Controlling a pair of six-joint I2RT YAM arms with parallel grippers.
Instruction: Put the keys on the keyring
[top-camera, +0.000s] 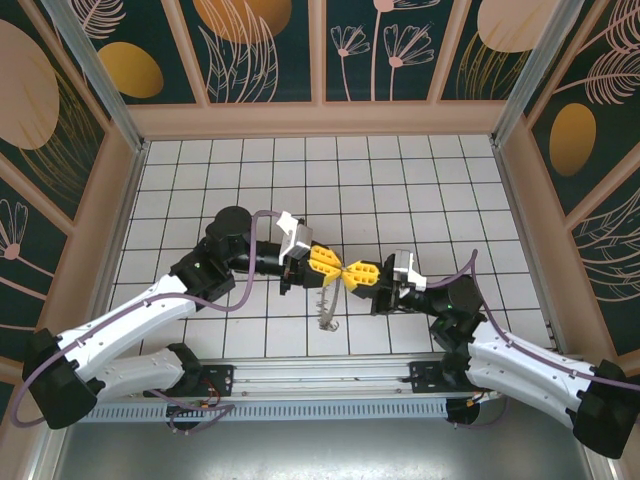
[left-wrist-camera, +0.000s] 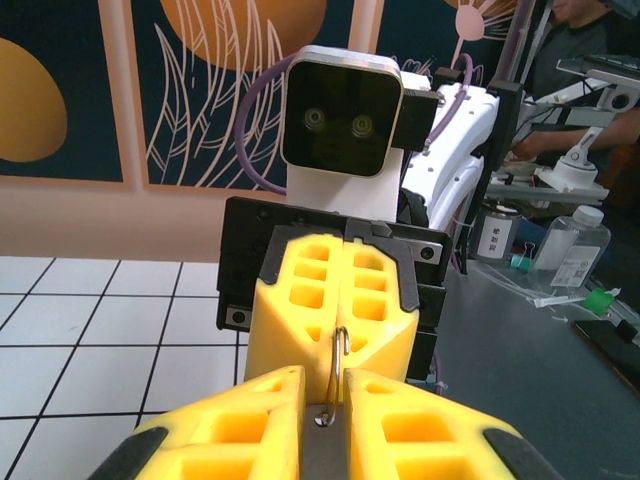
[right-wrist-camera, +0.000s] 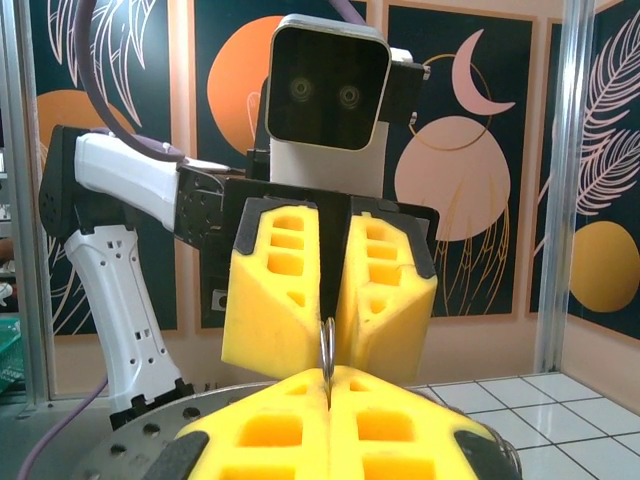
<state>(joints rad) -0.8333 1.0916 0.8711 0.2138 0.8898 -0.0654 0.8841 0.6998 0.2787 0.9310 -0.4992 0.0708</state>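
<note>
— What is your left hand doing?

— My left gripper is pointing in from the left over the white tiled floor, and it is clamping nearly closed. My left fingers are leaving only a thin dark slit between them, and a fine metal wire is sitting in that slit.

— Which wire is that?

— It is the keyring. I am closing on its rim at the top. The rest of it is hanging down from my fingertips, toward the near edge of the floor. Seen from above it is lying edge-on, with its fringe of small metal bits showing along one side. I cannot tell whether its lower end is touching the tiles.

— And what is your right hand doing?

— My right gripper is pointing in from the right and facing the left one tip to tip. My right fingers are pressing tight together with no gap showing, and the same wire is standing up out of their seam. My right hand is pinching the ring and my left is closing on it at nearly the same spot, the yellow tips touching or just beside each other.
</note>
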